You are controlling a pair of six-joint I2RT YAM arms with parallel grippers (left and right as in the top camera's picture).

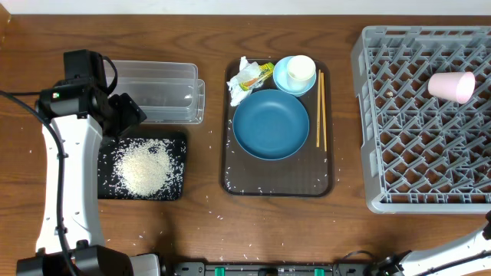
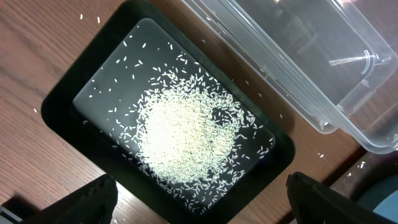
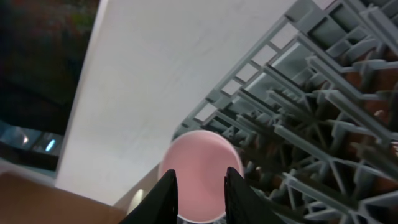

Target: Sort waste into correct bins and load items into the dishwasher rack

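Observation:
My left gripper [image 1: 129, 115] [image 2: 202, 205] hangs open over the near edge of the black bin [image 1: 178, 139] [image 2: 62, 106], which holds a heap of white rice [image 1: 142, 167] [image 2: 186, 134]. The clear bin [image 1: 157, 92] [image 2: 311, 56] lies just behind it. The pink cup [image 1: 451, 86] [image 3: 200, 155] lies on its side in the grey dishwasher rack [image 1: 430, 153] [image 3: 311, 124]. My right gripper [image 3: 200, 175] points at it, fingers slightly apart and off the cup. On the brown tray [image 1: 276, 182] are the dark-blue bowl [image 1: 270, 124], light-blue bowl [image 1: 281, 78] holding the white cup [image 1: 301, 70], tissue [image 1: 239, 90], wrapper [image 1: 258, 75] and chopsticks [image 1: 321, 111].
Stray rice grains dot the wooden table around the black bin and in front of the brown tray. The left arm's white link runs down the left side. Only a piece of the right arm shows at the bottom right corner of the overhead view.

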